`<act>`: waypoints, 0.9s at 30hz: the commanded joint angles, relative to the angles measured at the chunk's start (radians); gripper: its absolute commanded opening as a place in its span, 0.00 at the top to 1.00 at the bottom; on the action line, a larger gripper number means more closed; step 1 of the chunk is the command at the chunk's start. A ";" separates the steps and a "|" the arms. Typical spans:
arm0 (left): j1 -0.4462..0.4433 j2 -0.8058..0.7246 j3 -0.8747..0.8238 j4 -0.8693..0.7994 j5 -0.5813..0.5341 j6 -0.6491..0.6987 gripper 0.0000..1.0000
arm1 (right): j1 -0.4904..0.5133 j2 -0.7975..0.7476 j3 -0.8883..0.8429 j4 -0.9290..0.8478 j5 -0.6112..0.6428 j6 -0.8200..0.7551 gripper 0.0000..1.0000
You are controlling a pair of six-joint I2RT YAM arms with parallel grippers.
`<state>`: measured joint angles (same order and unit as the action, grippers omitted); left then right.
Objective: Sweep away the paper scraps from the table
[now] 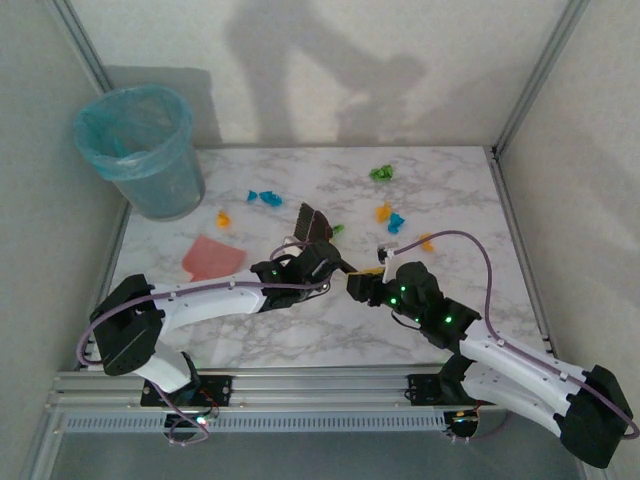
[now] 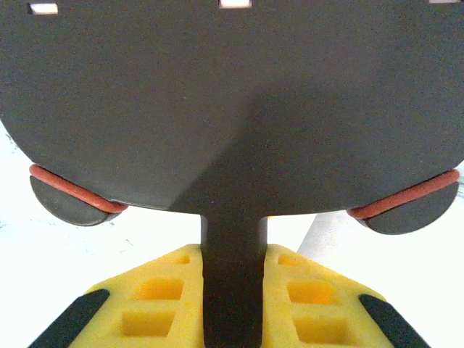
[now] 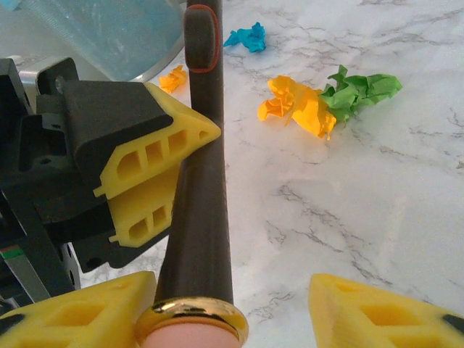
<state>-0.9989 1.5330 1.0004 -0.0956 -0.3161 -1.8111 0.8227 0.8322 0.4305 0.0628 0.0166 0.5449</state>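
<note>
Above the table (image 1: 455, 195), left pincer (image 2: 233, 261) clamps the brush handle (image 3: 201, 210); right pincer (image 3: 230, 286) gapes around its end.

The worktop (image 1: 450, 200) is white with grey marble veining. The paper scraps (image 1: 383, 212) are orange-yellow, cyan blue and green; the dustpan (image 1: 212, 258) is pink, the bin (image 1: 140, 150) pale blue. The brush (image 3: 199, 217) handle is dark brown, gold-ringed.

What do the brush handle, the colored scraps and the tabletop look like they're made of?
Brush handle: smooth dark matte plastic, probably, with a shiny gold collar. Scraps: thin dyed paper, sharply creased and crumpled. Tabletop: white with grey veining, a marble look; real stone or printed laminate, can't tell.
</note>
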 commanded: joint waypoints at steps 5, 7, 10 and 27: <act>-0.004 -0.007 0.010 0.028 -0.043 -0.024 1.00 | 0.006 0.007 0.033 -0.023 0.039 0.002 0.48; -0.003 -0.010 0.014 0.025 -0.050 -0.025 1.00 | 0.006 0.015 0.036 -0.025 0.037 0.001 0.46; 0.001 -0.014 0.012 0.026 -0.052 -0.026 1.00 | 0.006 0.018 0.035 -0.023 0.037 -0.002 0.46; 0.008 -0.010 0.011 0.039 -0.067 -0.028 1.00 | 0.006 0.014 0.038 -0.018 0.022 -0.011 1.00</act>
<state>-0.9951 1.5330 1.0004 -0.0856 -0.3344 -1.8263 0.8272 0.8543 0.4541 0.0628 0.0078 0.5354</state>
